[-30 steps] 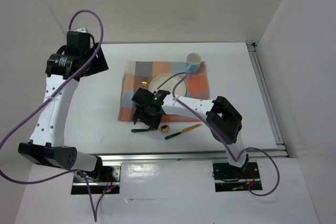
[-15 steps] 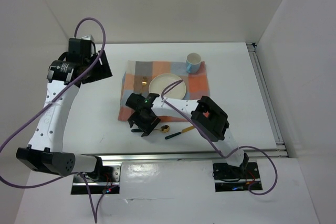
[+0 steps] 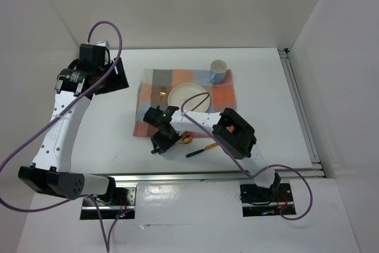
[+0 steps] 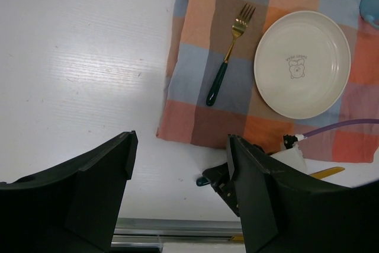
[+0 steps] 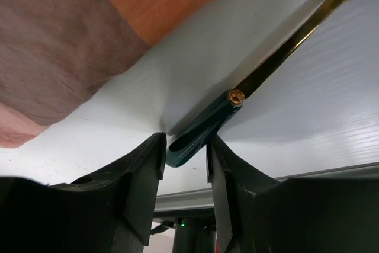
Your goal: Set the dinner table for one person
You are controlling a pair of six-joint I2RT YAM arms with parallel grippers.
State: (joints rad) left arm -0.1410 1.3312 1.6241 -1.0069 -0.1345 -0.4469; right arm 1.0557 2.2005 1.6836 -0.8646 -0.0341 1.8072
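Observation:
The white dinner table (image 3: 266,117) carries a checked cloth (image 3: 222,96) with a cream plate (image 3: 188,94), a teal-handled gold fork (image 3: 161,92) left of it, and a blue cup (image 3: 218,70) at its far right corner. A spoon (image 3: 186,141) with a gold bowl lies just in front of the cloth. My right gripper (image 3: 159,148) is down at the spoon's teal handle (image 5: 198,134), its fingers (image 5: 148,164) closing on both sides of it. My left gripper (image 3: 115,75) hangs high over the table's left side, open and empty (image 4: 180,143). The left wrist view shows the fork (image 4: 228,57) and the plate (image 4: 302,63).
A knife (image 3: 204,148) with a yellow blade and dark handle lies on the table right of the spoon. A metal rail (image 3: 302,111) runs along the table's right edge. White walls stand on the left, back and right.
My right gripper has moved left and down onto the spoon's handle and is closing on it; the spoon's bowl has shifted slightly toward the cloth. My left gripper has drifted a little toward the right.

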